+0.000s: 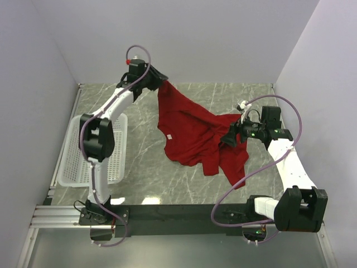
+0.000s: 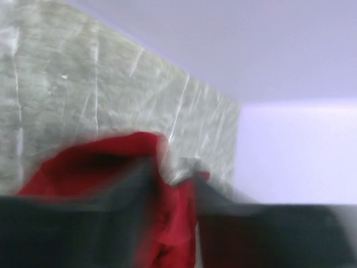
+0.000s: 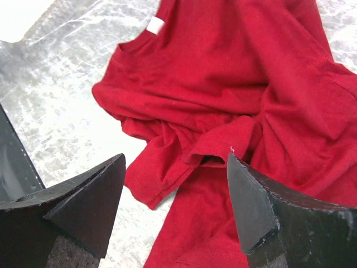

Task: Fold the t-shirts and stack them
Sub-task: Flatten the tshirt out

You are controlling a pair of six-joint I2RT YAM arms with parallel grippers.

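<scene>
Top external view shows the deep-red t-shirt (image 1: 192, 131) lying crumpled on the table (image 1: 139, 162), one corner raised toward the far side, where the left gripper (image 1: 160, 84) is clamped on it; the blurred left wrist view shows red cloth caught between its jaws. The right gripper (image 3: 175, 167) hangs over the shirt's right part, jaws wide apart, holding nothing. A white mesh basket (image 1: 70, 167) sits at the left edge

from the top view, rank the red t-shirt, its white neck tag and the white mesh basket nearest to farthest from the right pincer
1. red t-shirt: right at the right pincer, its cloth under the open jaws.
2. white neck tag: on the collar, further left across the shirt.
3. white mesh basket: far left side of the view.
</scene>
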